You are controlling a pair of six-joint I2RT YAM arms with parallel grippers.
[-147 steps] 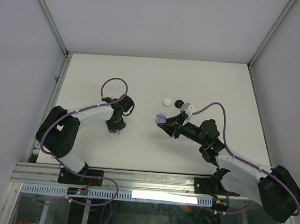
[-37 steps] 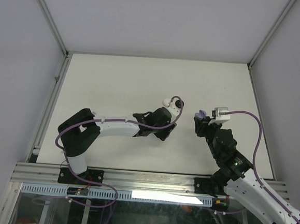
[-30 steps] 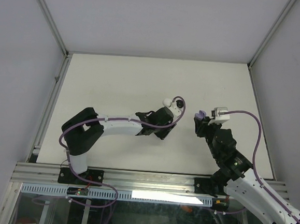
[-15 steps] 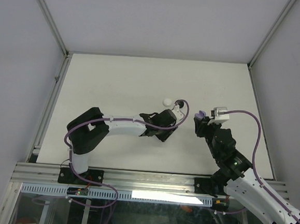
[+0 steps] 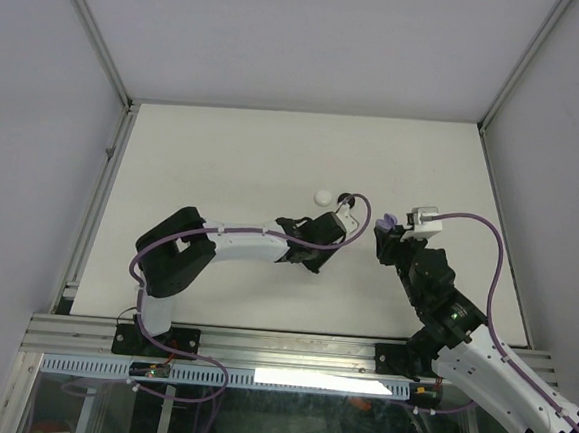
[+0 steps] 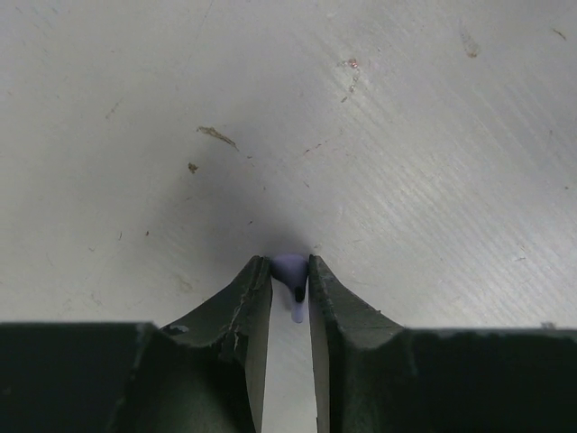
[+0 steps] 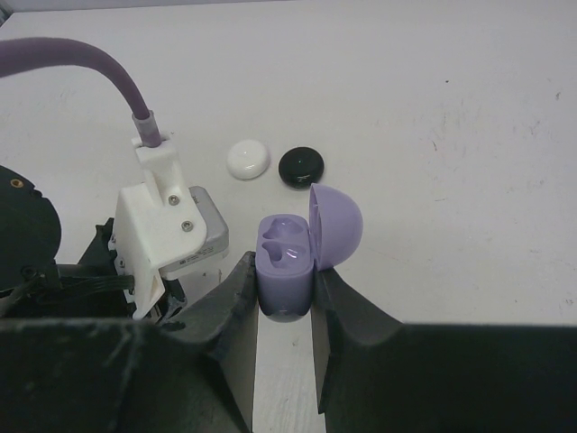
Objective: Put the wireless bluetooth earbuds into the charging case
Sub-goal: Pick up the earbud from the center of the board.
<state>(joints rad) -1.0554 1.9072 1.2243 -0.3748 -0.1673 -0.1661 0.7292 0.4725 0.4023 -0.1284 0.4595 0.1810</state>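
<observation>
Fingertips of the left end effector point(image 6: 290, 281) are pinched tight on the lavender earbud point(image 6: 287, 266), its short stem pointing back between the two dark jaws. The bud sits low at the bench point(image 5: 224, 151) surface, near the middle and slightly toward the near edge; whether it touches the surface cannot be told.

Just to its right, the right end effector point(image 7: 287, 287) is clamped on the lavender charging case point(image 7: 285, 262), lifted above the bench. The case lid stands hinged open on one side, and two moulded wells face up.

Toward the far edge lie a white round case point(image 7: 247, 160) and a black round case point(image 7: 301, 166), side by side and apart.

The bench top is off-white and matte, marked with fine scratches and a few brown specks point(image 6: 216, 135). A purple cable point(image 7: 81, 63) runs into a white bracket point(image 7: 167, 216) on the left wrist. Plain pale walls point(image 5: 304, 37) close three sides, and an aluminium rail point(image 5: 289, 349) runs along the near edge.
</observation>
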